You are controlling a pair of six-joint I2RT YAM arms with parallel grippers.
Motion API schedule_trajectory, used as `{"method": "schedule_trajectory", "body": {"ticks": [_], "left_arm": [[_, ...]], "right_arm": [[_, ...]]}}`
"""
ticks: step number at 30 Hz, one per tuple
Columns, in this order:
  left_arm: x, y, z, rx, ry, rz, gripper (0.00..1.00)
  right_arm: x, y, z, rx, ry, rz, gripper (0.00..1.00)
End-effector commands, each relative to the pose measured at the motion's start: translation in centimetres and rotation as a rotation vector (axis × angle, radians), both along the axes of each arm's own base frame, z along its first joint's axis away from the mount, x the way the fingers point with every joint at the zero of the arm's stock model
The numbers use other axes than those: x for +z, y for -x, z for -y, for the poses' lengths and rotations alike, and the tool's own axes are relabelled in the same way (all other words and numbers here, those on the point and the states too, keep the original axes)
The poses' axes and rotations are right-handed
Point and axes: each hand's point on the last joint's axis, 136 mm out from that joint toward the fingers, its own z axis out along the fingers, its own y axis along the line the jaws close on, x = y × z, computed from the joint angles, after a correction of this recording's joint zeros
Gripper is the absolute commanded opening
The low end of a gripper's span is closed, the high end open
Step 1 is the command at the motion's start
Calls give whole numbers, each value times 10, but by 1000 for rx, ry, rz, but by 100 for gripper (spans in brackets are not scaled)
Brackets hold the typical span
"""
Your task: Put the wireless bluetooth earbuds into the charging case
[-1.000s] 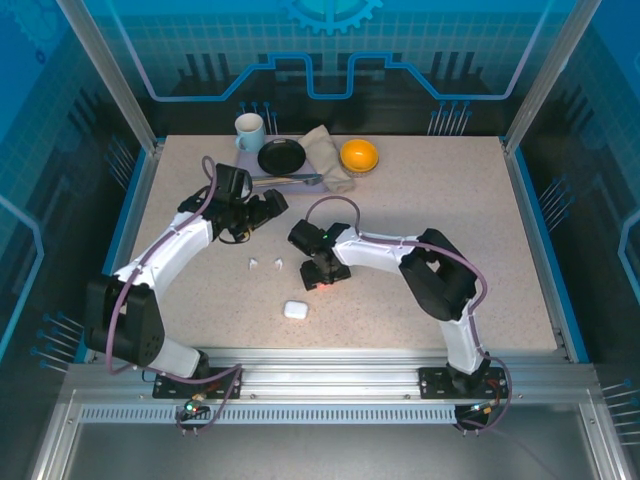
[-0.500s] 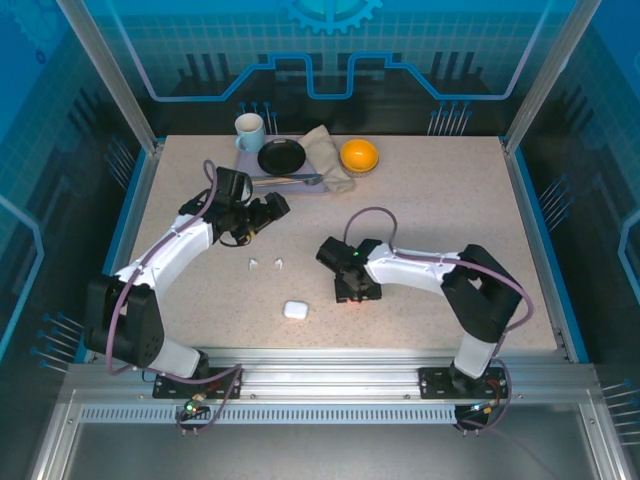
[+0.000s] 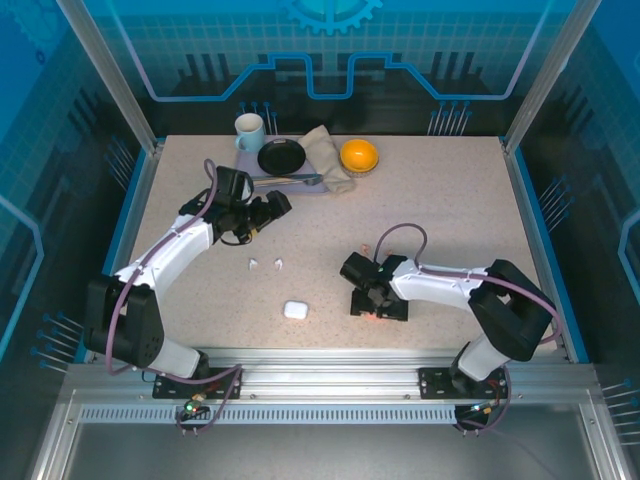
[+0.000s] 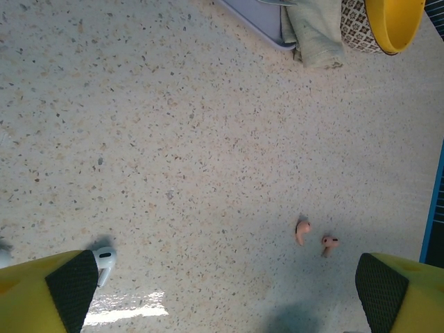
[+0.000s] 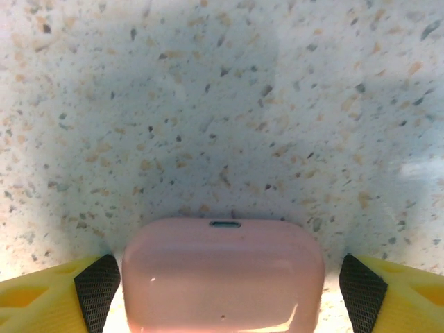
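Observation:
In the right wrist view a pink charging case [image 5: 223, 277] lies on the table between the fingers of my right gripper [image 5: 229, 286]. The jaws stand open, with a thin gap at each pad. From above, that gripper [image 3: 380, 307] is low over the table at front centre-right. A white charging case [image 3: 294, 310], shut, lies to its left. Two white earbuds [image 3: 254, 264] [image 3: 278, 263] lie behind the white case. My left gripper [image 3: 272, 208] hovers open and empty at the back left. Below it are two pink earbuds [image 4: 301, 231] [image 4: 329, 242] and one white earbud [image 4: 104, 262] by its left finger.
At the back of the table stand a light blue mug [image 3: 249, 129], a black plate [image 3: 282, 156] on a grey tray [image 4: 258, 19], a folded cloth [image 3: 327, 155] and a yellow bowl [image 3: 359, 155]. Metal frame posts rise at the table's corners.
My right arm has swung right and toward the near edge, carrying the pink case along, and its jaws have widened off the case. The left arm has not moved.

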Motion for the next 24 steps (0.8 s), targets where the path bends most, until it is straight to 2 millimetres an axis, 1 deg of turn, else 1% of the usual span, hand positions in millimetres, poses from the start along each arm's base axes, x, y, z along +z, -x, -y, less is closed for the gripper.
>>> {"method": "schedule_trajectory", "body": {"ticks": [1,5,8,9,11,13,16,18,20,22,24], "left_arm": [[10,1,6,-3,33,14,99],[11,0,7,-5,32,15,99],[11,-1,7,-5,31,13,99],[12,-1,8,-7,32,14,99],[12,-1,8,-8,31,14,99],[12,-2,8,-7,30,13,99],[12,-2,9,-9,33,9,99],[13,-2,10,-8,33,12,99],[14,-1,10,-12,30,11,99],[14,0,10,-13,25,9,99],[15,1,10,-16,24,9,99]], "right_arm": [[8,6,-18,13,-83,-11,88],[19,8,-53,93,-200,-11,88],[41,7,-95,198,-343,5,87],[49,10,-105,240,-374,5,87],[62,12,-114,295,-396,11,87],[75,13,-113,335,-400,35,87],[87,4,-87,326,-316,90,87],[88,-7,-64,296,-222,119,86],[88,-16,-50,308,-134,141,86],[86,-24,-45,347,-59,149,88],[80,-29,-45,388,5,138,88]]}}
